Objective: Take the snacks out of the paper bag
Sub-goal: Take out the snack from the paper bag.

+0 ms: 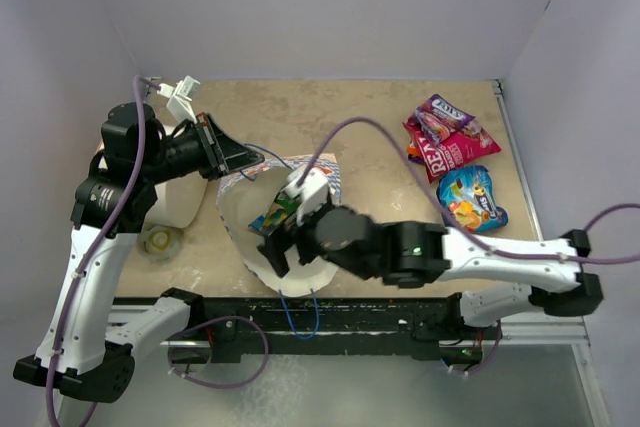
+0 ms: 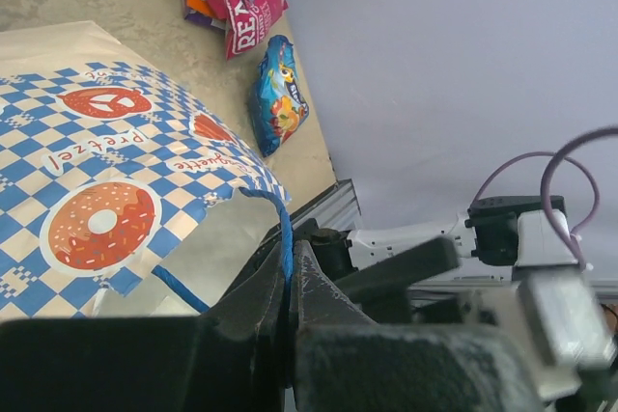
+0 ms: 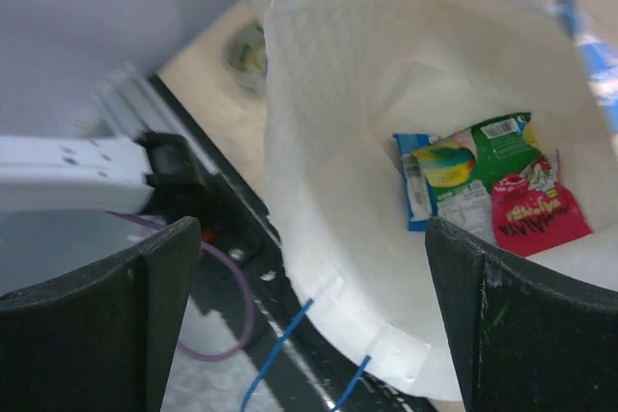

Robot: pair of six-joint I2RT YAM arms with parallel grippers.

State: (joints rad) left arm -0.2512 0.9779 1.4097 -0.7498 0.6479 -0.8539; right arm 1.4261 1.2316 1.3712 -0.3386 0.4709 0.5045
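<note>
1. Left gripper (image 2: 288,262) is clamped on the checkered paper bag's (image 2: 116,161) thin blue cord handle (image 2: 284,224).
2. Right gripper (image 3: 309,315) gapes wide at its cream mouth.
3. Glossy green foil packet (image 3: 483,153) and red foil packet (image 3: 538,211) lie inside.

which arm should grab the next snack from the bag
Right. The right claw, open, faces the green packet and red packet in the paper bag; the left claw is shut on its blue handle.

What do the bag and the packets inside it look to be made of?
Bag: paper, it seems. The inside is matte cream, with soft creases and a folded rim.
Packets: probably foil or plastic film. They are glossy and slightly crinkled, with bright print.
</note>
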